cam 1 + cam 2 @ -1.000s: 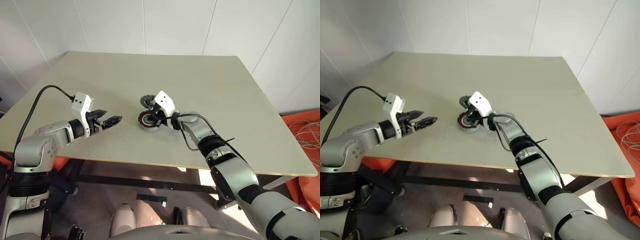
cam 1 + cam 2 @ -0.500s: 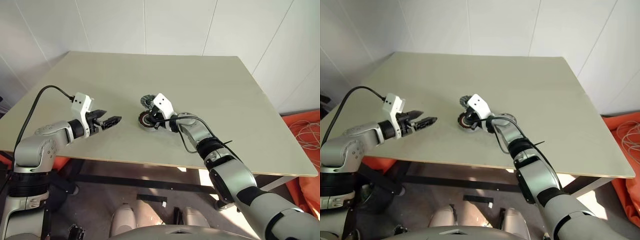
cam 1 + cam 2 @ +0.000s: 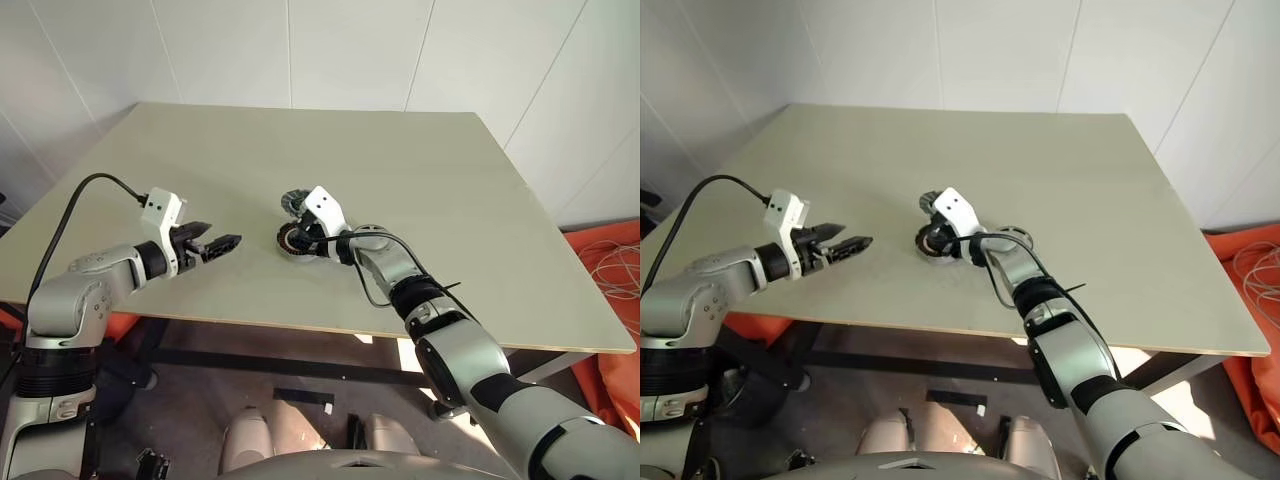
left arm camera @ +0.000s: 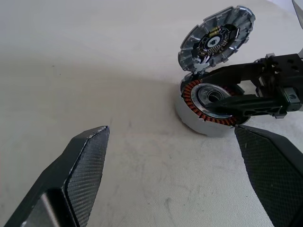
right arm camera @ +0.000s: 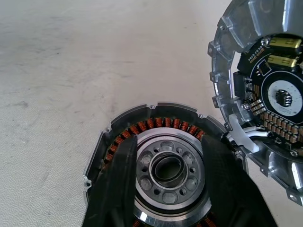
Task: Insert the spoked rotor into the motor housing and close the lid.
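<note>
- Left eye view: the motor housing (image 3: 296,238) sits near the middle of the table (image 3: 450,200), with the lid (image 3: 293,203) standing up on edge just behind it. The right gripper (image 3: 305,240) is right over the housing; the left gripper (image 3: 222,243) hangs well off to the side, fingers spread wide, holding nothing.
- Left wrist view: lid (image 4: 217,37) tilted up, circuit side showing, touching the housing (image 4: 208,106) rim. The right gripper's fingers (image 4: 246,101) lie across the copper ring, parted.
- Right wrist view: spoked rotor (image 5: 168,172) already down inside the copper windings. Both black fingers (image 5: 118,189) straddle its hub, apart, not pinching anything.
</note>
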`<state>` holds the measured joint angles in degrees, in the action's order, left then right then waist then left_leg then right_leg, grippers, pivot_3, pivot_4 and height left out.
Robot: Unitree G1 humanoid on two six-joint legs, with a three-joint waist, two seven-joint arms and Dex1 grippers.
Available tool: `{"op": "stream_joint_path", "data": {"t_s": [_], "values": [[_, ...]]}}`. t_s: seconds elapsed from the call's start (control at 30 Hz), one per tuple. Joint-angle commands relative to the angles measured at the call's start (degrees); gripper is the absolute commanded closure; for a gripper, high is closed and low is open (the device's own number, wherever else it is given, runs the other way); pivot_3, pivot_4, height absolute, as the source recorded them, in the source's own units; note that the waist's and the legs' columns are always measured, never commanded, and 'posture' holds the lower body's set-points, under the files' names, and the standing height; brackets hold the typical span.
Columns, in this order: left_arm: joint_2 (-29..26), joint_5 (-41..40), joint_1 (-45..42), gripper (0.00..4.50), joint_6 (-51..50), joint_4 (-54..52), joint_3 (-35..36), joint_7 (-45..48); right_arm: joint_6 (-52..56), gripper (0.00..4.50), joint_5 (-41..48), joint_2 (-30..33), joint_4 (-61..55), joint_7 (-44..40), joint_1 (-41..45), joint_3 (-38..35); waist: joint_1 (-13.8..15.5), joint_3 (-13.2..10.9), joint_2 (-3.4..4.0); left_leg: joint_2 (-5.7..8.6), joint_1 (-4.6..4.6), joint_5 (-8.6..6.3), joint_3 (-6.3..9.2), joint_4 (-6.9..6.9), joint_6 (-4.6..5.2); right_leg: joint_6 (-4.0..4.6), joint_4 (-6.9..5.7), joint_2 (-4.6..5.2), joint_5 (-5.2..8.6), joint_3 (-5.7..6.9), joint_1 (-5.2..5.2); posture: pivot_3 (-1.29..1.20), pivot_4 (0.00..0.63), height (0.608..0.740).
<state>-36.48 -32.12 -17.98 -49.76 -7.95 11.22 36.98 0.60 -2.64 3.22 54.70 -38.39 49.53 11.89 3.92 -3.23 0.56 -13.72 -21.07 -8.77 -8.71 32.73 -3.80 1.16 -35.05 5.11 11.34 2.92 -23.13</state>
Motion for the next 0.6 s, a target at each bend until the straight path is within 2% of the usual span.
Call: {"op": "stream_joint_path", "data": {"t_s": [0.03,0.1,0.13,0.5,0.6], "values": [[-1.0,0.3,-0.7,0.00,1.3,-2.1,0.8,-0.1,-0.7,0.92,-0.2,0.0,-1.7,0.6,0.5,-0.7,0.0,0.0,0.00,0.00,0.00,0.00,0.00,0.00,0.00,0.00,0.00,0.00,0.00,0.00,0.00,0.00,0.000,0.740],[-0.9,0.5,-0.7,0.00,1.3,-2.2,0.6,-0.2,-0.7,0.23,-0.2,0.1,-2.0,0.5,0.4,-0.7,0.0,0.0,0.00,0.00,0.00,0.00,0.00,0.00,0.00,0.00,0.00,0.00,0.00,0.00,0.00,0.00,0.000,0.740],[-0.8,0.5,-0.7,0.00,1.3,-2.2,0.6,-0.2,-0.6,0.03,-0.1,0.2,-2.3,0.4,0.4,-0.8,0.0,0.0,0.00,0.00,0.00,0.00,0.00,0.00,0.00,0.00,0.00,0.00,0.00,0.00,0.00,0.00,0.000,0.740],[-0.4,1.1,-1.1,0.00,1.8,-1.6,-0.1,0.0,3.2,0.03,1.8,0.6,-9.1,-1.0,-1.3,-1.8,0.0,0.0,0.00,0.00,0.00,0.00,0.00,-0.01,0.00,0.00,0.00,-0.01,0.00,-0.01,-0.01,0.00,0.000,0.740],[-0.5,1.3,-1.3,0.00,2.1,-1.3,-0.2,0.1,3.6,0.61,1.7,0.6,-9.6,-1.0,-1.5,-1.8,0.0,0.0,0.00,0.00,0.00,0.00,0.00,-0.01,0.00,0.00,0.01,-0.01,0.00,-0.01,-0.01,0.00,0.000,0.740]]}}
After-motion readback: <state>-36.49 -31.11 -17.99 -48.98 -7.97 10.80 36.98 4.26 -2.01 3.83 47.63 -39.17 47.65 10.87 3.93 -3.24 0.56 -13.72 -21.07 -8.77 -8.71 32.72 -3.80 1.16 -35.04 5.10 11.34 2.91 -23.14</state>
